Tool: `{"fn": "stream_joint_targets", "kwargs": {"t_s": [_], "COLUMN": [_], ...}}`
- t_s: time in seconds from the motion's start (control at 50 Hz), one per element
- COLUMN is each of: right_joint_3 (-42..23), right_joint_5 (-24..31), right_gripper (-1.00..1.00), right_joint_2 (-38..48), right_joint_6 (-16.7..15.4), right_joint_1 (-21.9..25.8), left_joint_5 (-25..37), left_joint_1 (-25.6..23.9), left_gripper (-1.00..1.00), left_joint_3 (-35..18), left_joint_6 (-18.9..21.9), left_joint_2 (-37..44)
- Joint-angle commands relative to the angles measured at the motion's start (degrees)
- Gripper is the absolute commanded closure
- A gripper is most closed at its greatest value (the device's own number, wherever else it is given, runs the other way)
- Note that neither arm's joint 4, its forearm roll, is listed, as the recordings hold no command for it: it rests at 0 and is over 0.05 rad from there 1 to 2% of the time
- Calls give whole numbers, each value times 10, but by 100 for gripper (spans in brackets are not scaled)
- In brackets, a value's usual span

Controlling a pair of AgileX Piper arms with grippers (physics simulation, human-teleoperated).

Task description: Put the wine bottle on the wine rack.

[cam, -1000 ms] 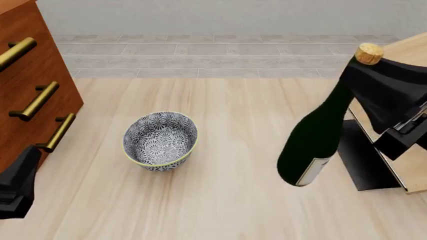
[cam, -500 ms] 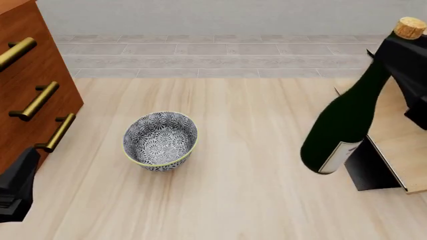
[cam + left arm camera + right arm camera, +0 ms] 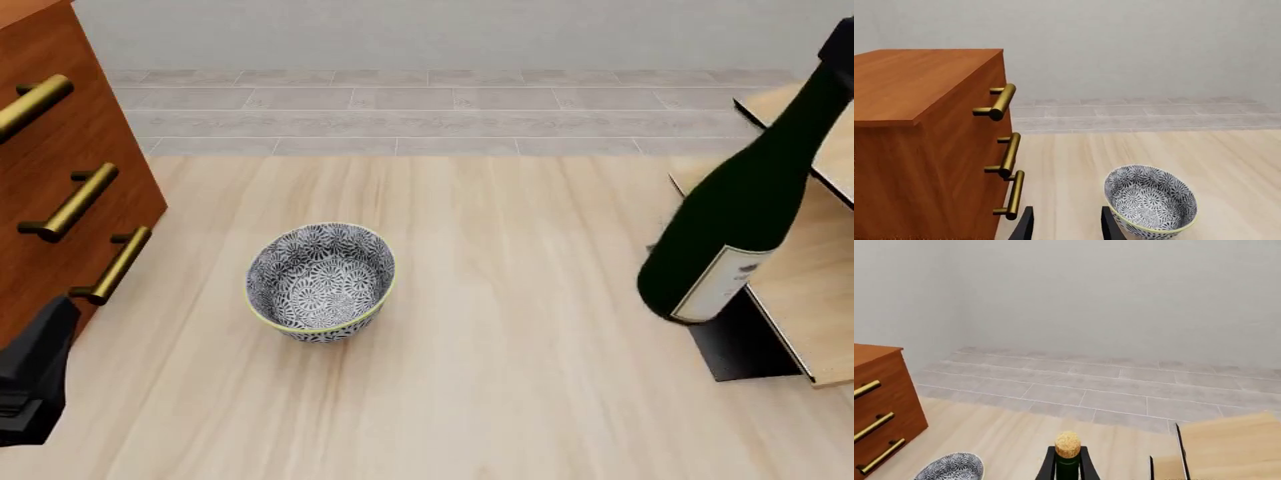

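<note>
The wine bottle [image 3: 737, 225], dark green with a pale label, hangs tilted at the right of the front view, its base low and just left of the wine rack [image 3: 801, 270], over the rack's black base. Its neck runs up to the top right corner, where the cork is out of frame. In the right wrist view my right gripper [image 3: 1067, 463] is shut on the bottle's neck just below the tan cork [image 3: 1067, 444], with the rack's board [image 3: 1217, 450] beside it. My left gripper [image 3: 1066, 227] is open and empty, low by the cabinet; it also shows in the front view [image 3: 34, 375].
A patterned blue-and-white bowl [image 3: 320, 280] stands left of centre on the wooden table. A reddish-brown cabinet [image 3: 60, 190] with brass handles fills the left edge. A tiled floor and a pale wall lie beyond the table.
My right gripper has carried the bottle to the right and up toward the rack; the cork and most of the gripper have left the front view. The left arm has not moved.
</note>
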Motion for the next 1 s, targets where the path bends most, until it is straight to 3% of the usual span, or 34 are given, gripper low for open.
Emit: {"fn": "stream_joint_targets", "kwargs": {"t_s": [0.02,0.1,0.42,0.46,0.52,0.8,0.84,1.0], "right_joint_3": [-38,-44,-78,-83,-93,-139,-150,-182], "right_joint_5": [19,22,34,35,40,70,80,97], "right_gripper": [100,100,100,100,100,100,100,100], "right_joint_2": [11,15,26,27,28,29,42,61], "right_joint_6": [20,40,67,91,85,113,99,138], "right_joint_1": [-36,-55,-104,-110,-115,-179,-203,-241], "left_joint_5": [0,0,0,-1,-1,-2,-1,-3], "left_joint_1": [1,1,-2,-3,-3,-7,-6,-4], "left_gripper": [-100,-100,-100,-100,-100,-100,-100,-100], "left_joint_3": [0,0,0,0,0,0,0,0], "left_joint_6": [-1,0,-3,-3,-3,-6,-5,-6], "left_joint_2": [-1,-1,-1,-1,-1,-1,-1,-1]}}
